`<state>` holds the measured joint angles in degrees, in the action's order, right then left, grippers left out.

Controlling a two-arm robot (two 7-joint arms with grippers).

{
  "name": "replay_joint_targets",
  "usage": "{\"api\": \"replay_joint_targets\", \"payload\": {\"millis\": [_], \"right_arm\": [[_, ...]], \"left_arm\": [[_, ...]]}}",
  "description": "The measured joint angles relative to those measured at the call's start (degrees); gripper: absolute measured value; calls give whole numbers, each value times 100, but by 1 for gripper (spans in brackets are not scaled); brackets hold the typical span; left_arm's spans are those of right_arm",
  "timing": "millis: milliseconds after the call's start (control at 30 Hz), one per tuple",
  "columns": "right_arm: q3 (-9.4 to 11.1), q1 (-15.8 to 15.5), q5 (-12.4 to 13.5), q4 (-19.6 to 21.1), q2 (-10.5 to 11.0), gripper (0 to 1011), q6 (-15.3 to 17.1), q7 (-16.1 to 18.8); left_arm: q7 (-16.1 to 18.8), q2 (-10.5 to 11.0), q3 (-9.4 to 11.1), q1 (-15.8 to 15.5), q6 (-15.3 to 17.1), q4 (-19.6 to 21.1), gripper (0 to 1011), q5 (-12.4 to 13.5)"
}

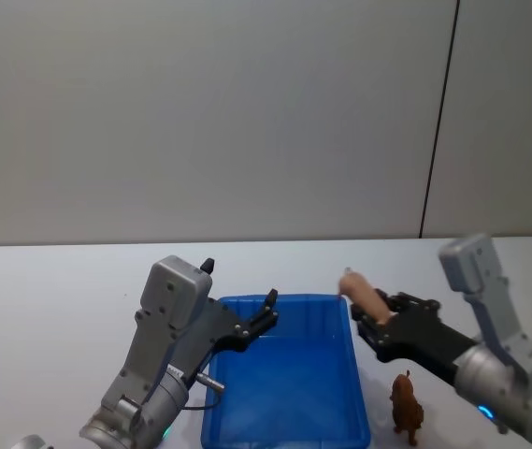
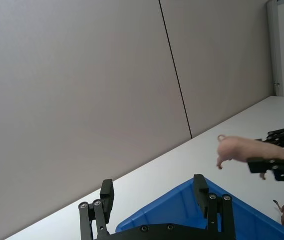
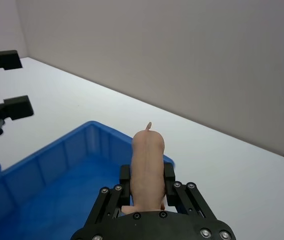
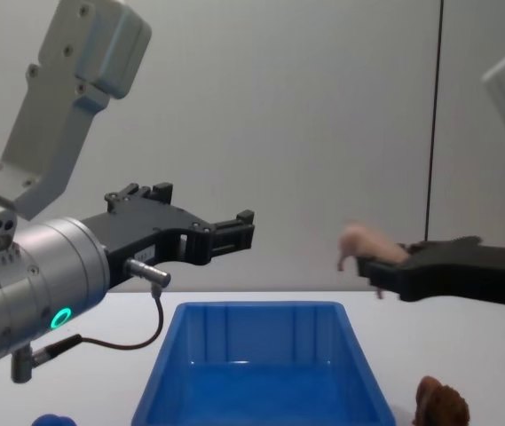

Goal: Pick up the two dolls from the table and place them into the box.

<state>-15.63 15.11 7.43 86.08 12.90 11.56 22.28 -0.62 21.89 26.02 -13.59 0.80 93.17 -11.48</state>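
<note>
Pig doll (image 1: 366, 294) is airborne, still in right gripper (image 1: 376, 318). Jaws are starting to open from the pig's body width, still at its flanks. The free end w/ a thin curl (tail, we think) sticks out fwd, away from the wrist. Gripping across the narrow body looks sensible: the fingers span it easily and the pig can't roll.

Pos.: well above table (image 1: 60, 281), at the far-right corner of box (image 1: 284, 383). In head view it sits over or just outside the right rim; in chest view it's slightly right of the right wall. We judge the carry step is underway and release is starting. It needs a shift left over the box interior, else the pig may clip the rim and bounce out.

Left gripper (image 4: 244, 229) hangs raised over the box's left side, jaws fully open, nothing btwn them. We read this as standby, kept left so the right arm's path is free.

Brown doll (image 1: 406, 408) stands upright on the table just right of the box's near-right corner, under the right forearm, untouched. It's on the right side, so probably the right arm's job too.

Progress: neither doll in box yet; pig about to drop.
</note>
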Motion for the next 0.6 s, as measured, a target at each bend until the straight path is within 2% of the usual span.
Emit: {"api": "replay_joint_targets", "payload": {"millis": [67,167,200,233,267,300,400,600], "right_arm": [[-34,122,46,-110,-79,366,115,143],[-90,320,120,-317,-210,456,247,349],[-101,354,139,-353,-232,456,274,397],[-111,385,155,-387,-254,518,290,432],[-120,414,164,-420,-274,518,300,452],[-141,475,196,-492,-316,578,327,522],[-169,561,244,-592,-374,634,349,617],[-185,628,302,-661,-408,867,316,689]], "left_arm": [[0,0,0,0,0,0,1001,0],[0,0,0,0,0,0,1002,0],[0,0,0,0,0,0,1002,0],[0,0,0,0,0,0,1002,0],[0,0,0,0,0,0,1002,0],[0,0,0,0,0,0,1001,0],[0,0,0,0,0,0,1002,0],[0,0,0,0,0,0,1001,0]]}}
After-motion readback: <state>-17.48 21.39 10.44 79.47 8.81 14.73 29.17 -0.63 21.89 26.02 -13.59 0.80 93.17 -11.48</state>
